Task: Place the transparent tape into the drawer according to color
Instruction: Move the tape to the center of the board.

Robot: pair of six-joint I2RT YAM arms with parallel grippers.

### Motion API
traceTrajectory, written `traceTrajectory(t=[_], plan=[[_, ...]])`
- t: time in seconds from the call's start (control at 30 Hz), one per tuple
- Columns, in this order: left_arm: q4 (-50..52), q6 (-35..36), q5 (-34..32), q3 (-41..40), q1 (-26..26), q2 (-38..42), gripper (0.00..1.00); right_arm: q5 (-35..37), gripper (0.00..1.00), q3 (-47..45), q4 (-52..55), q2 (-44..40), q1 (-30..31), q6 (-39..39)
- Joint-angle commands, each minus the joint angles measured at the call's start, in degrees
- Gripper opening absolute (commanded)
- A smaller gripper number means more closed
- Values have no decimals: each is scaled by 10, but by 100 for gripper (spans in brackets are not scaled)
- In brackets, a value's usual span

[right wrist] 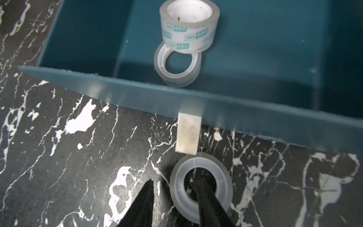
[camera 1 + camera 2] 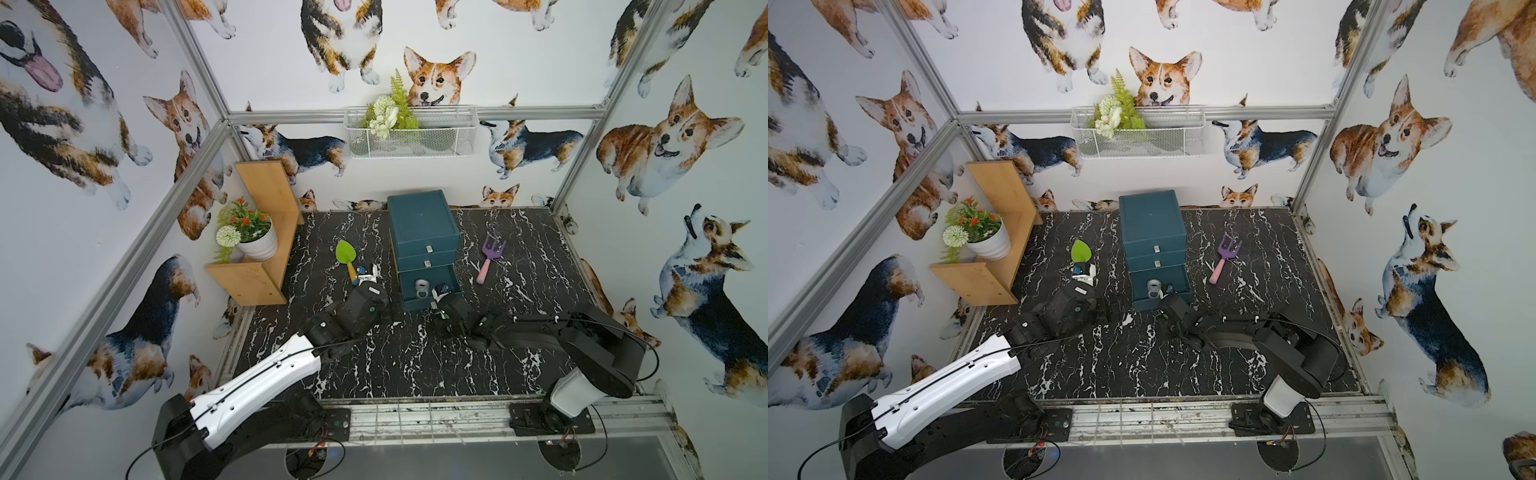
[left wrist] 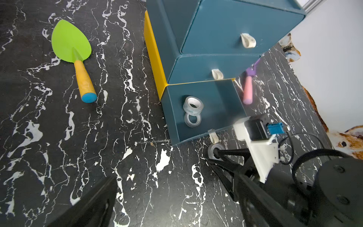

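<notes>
The transparent tape [image 1: 223, 182] lies flat on the counter [image 1: 59, 157], just in front of the open bottom drawer [image 1: 255, 110], almost touching its handle [image 1: 188, 133]. One of the right fingers [image 1: 204, 196] pokes into its hole; the other stands outside, a small gap away (half open, not squeezing). The left fingers [image 3: 94, 204] are spread wide, holding nothing; both show. Inside the drawer sit two clear rolls [image 1: 188, 29], one partly on the other.
</notes>
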State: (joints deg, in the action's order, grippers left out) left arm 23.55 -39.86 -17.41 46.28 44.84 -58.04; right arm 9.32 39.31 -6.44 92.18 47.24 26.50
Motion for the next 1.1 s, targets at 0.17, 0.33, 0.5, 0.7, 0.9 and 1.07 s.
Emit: traceTrajectory(t=[0.17, 0.33, 0.5, 0.7, 0.9, 1.07], plan=[[8, 1, -4, -1, -1, 2, 99, 18, 37, 33, 64, 35, 4, -13], [9, 4, -5, -3, -2, 2, 99, 10, 33, 46, 101, 53, 12, -21], [8, 7, -7, -6, -2, 3, 99, 15, 26, 47, 113, 67, 31, -19], [5, 10, -6, -5, -5, -1, 99, 19, 7, 48, 113, 70, 52, -13], [6, 13, -7, -7, -8, -2, 99, -87, 0, 30, 53, 14, 55, -6], [5, 12, -3, -9, -9, 0, 99, -90, 12, 48, 69, -19, 55, -3]])
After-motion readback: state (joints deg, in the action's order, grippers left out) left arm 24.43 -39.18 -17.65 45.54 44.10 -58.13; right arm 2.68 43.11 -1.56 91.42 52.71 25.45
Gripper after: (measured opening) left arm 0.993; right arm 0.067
